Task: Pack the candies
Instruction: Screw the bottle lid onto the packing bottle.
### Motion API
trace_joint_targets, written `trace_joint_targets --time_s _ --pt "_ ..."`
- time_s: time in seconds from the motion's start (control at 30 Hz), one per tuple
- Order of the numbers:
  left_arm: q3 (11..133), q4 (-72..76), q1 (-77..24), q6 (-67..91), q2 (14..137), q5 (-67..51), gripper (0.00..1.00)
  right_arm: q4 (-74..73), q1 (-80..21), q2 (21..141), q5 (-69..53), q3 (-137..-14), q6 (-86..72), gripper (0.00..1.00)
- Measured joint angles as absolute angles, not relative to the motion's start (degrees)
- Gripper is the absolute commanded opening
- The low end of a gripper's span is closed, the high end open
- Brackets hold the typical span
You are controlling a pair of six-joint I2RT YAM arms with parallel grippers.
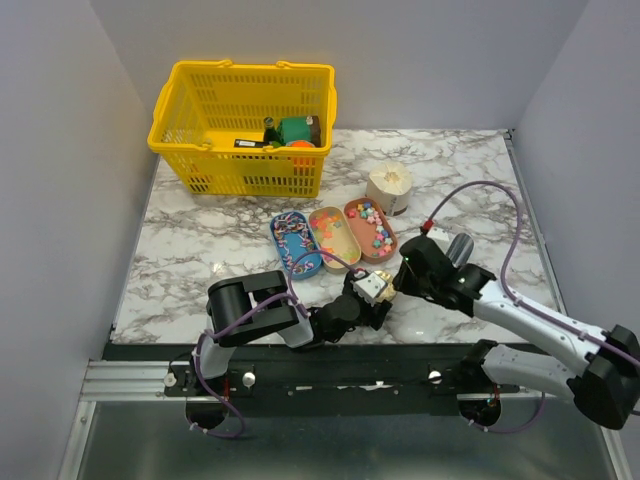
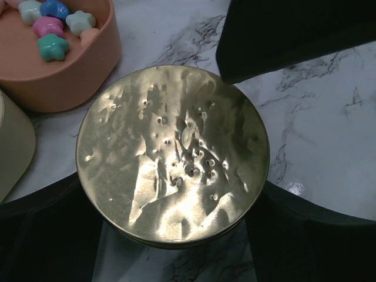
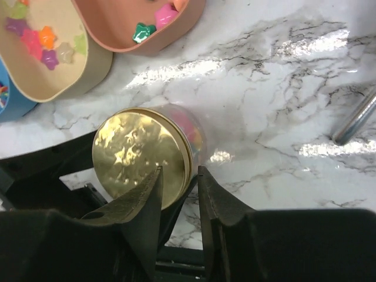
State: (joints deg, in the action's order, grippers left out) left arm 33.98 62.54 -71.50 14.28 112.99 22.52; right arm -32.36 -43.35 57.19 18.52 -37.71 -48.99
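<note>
While your left gripper (image 1: 368,291) has its fingers spread wide around the clear jar (image 3: 202,138) and pressed against its sides, holding it over the near part of the marble table (image 1: 200,245), your right gripper (image 3: 180,174) sits at the jar's gold lid (image 2: 173,155) with its jaws only partway apart. From the right wrist you see its two dark fingers flanking the lid's rim with a narrow gap between them, and you cannot tell whether either one touches the metal. The lid is on the jar, and its dimpled face is turned toward both wrist cameras. Most of the candies (image 2: 48,27) lie loose in three oval trays set side by side just beyond the jar: a salmon tray (image 2: 76,82) on the right, a beige tray (image 3: 88,66) in the middle and a blue tray (image 3: 10,104) on the left. Those in the salmon and beige trays are small star shapes in pink, blue, green, orange and pale mint. A few more show pink through the jar's clear wall just under the lid. The salmon tray is the one closest to the jar; in the left wrist view it lies just beside the lid's edge, with a sliver of marble between them. Farther back on the table a cream paper cup (image 1: 388,187) stands near the salmon tray's far end, and a yellow basket (image 1: 240,172) occupies the far left corner, close behind the trays.
</note>
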Motion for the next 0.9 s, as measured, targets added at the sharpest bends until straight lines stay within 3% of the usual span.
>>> trace_joint_targets --time_s 0.2,0.6,0.9 --pt "33.98 62.54 -71.53 14.26 113.01 22.59 0.76 -27.99 -42.65 65.69 17.26 -39.38 -46.65 0.28" --pt "34.00 62.54 -71.53 14.35 113.06 23.64 0.76 -20.56 -41.32 60.97 14.63 -33.01 -46.65 0.01" --pt "34.04 62.85 -71.59 14.31 113.32 24.12 0.76 -9.21 -40.01 51.68 11.90 -22.17 -49.17 0.01"
